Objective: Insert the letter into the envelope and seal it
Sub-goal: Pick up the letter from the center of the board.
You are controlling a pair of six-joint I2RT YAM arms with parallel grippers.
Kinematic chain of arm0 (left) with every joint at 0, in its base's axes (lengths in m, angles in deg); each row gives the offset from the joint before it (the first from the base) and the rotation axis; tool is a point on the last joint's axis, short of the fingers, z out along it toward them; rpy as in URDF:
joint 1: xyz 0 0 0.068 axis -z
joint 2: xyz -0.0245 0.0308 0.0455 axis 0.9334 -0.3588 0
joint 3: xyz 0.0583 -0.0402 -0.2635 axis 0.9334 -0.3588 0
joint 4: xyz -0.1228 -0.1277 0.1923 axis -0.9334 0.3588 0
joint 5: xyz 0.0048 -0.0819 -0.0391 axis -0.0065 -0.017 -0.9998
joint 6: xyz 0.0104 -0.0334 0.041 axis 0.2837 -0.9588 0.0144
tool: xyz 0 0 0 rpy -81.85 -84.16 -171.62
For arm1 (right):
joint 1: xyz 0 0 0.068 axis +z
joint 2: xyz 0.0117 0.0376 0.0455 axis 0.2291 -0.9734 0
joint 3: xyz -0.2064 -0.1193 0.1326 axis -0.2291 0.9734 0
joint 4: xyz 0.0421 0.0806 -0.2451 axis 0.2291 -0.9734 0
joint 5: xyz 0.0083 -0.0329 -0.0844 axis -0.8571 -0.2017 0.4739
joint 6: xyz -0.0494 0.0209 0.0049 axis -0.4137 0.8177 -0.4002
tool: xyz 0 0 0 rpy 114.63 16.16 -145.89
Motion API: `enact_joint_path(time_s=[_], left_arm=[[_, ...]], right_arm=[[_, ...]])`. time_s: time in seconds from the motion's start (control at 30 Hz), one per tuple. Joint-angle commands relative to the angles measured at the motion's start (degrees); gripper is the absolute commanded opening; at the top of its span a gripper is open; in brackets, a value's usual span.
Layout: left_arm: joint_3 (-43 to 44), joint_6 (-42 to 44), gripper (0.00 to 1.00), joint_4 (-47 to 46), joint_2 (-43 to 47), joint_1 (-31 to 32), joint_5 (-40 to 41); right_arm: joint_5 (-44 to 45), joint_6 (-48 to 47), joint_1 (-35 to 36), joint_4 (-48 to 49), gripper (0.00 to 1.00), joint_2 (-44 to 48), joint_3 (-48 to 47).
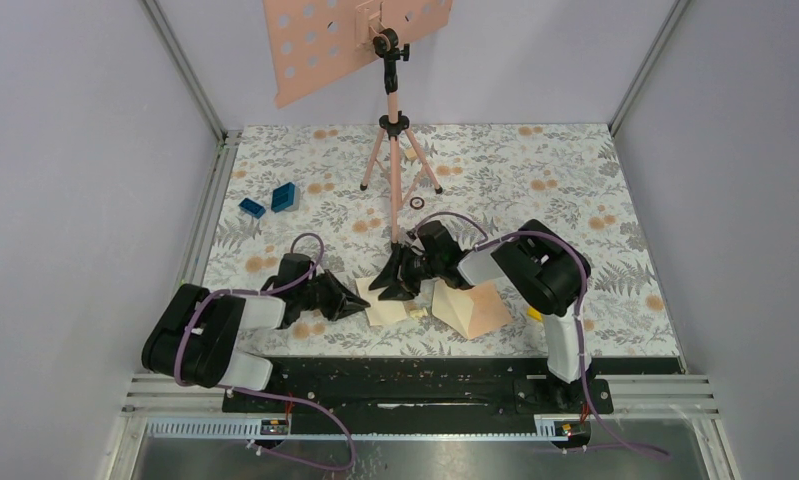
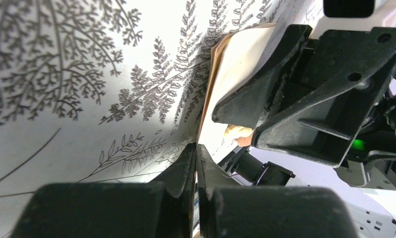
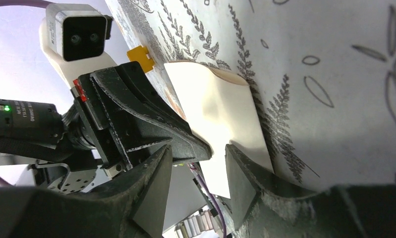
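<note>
Letter point(image 1: 386, 309) on floral table point(image 1: 535, 180), left fingers point(image 2: 186, 171) clamped on its edge, right fingers point(image 3: 153, 186) apart above it, envelope point(image 1: 480, 310) beside.

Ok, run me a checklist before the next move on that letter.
1. The left gripper shut on an edge of the thin cream paper letter: ok.
2. The right gripper gripping the letter too: not ok, its jaws stand open over the sheet.
3. The peach-pink paper envelope within reach, lying just right of the letter: ok.
4. The envelope's flap open to take the letter: cannot tell.
5. Letter's speckled face down, plain side up: ok.
</note>
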Motion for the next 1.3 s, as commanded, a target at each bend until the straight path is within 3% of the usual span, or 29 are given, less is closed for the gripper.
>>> enact_joint_path(time_s=[0.0, 0.17, 0.3, 0.43, 0.73, 0.9, 1.03, 1.27], left_arm=[[3.3, 1.9, 0.00, 4.0, 2.0, 0.1, 3.6], [5.2, 4.2, 0.00, 8.6, 5.1, 0.0, 2.6], [6.5, 5.6, 0.00, 8.7, 9.3, 0.0, -2.2], [10.6, 11.6, 0.00, 14.1, 12.8, -0.2, -5.3], [15.6, 15.4, 0.00, 17.4, 15.7, -1.1, -12.0], [16.2, 15.0, 0.00, 17.3, 15.4, -1.1, -12.3], [16.4, 15.1, 0.00, 17.5, 15.1, -1.1, -12.1], [16.7, 14.8, 0.00, 18.0, 15.4, -1.4, -12.0]], right_arm=[[1.0, -4.7, -0.5, -5.9, 0.51, 4.7, -1.1], [6.2, -13.6, -1.9, -16.5, 0.60, 13.4, -0.7], [4.7, -14.0, -3.7, -14.7, 0.71, 16.1, 2.8], [-2.9, -9.2, -4.8, -0.3, 0.74, 15.5, 6.8], [-8.6, 20.6, -7.9, 51.2, 0.76, 3.6, 13.0], [-10.0, 21.0, -7.9, 53.4, 0.75, 3.4, 13.4], [-10.4, 20.6, -7.9, 53.4, 0.59, 4.8, 13.8], [-8.8, 20.2, -8.0, 53.6, 0.08, 3.3, 14.7]])
